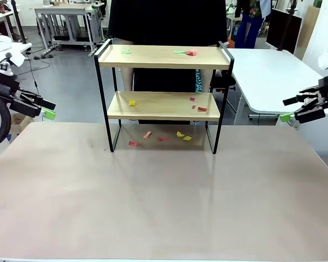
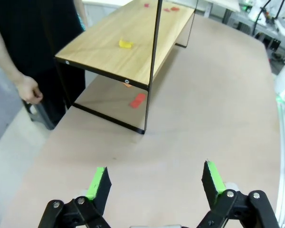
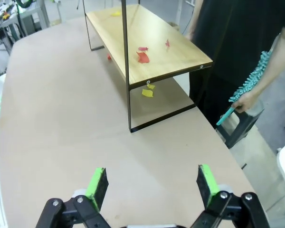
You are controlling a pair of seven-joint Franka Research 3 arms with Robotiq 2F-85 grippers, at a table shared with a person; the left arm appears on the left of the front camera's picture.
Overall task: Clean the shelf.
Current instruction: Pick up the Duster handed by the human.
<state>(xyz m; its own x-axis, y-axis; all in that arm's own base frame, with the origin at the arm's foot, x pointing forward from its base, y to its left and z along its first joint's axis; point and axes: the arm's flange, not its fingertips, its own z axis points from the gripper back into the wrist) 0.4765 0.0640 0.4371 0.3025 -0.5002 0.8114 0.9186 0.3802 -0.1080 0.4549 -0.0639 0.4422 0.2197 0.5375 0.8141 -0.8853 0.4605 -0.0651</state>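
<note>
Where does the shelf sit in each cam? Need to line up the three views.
Front view: shelf centre, far half of the picture, both boards seen from slightly above.
Left wrist view: shelf upper middle, running away toward top right.
Right wrist view: shelf upper middle, running away toward top left.
Shared landmark: the red scraps on the lower board.

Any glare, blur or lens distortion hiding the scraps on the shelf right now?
Front view: even light, sharp, only a faint sheen on the table before the shelf. Left wrist view: wide-angle bending curves the table edge; yellow scrap is clear. Right wrist view: same bending; red scraps sharp, no glare.
</note>
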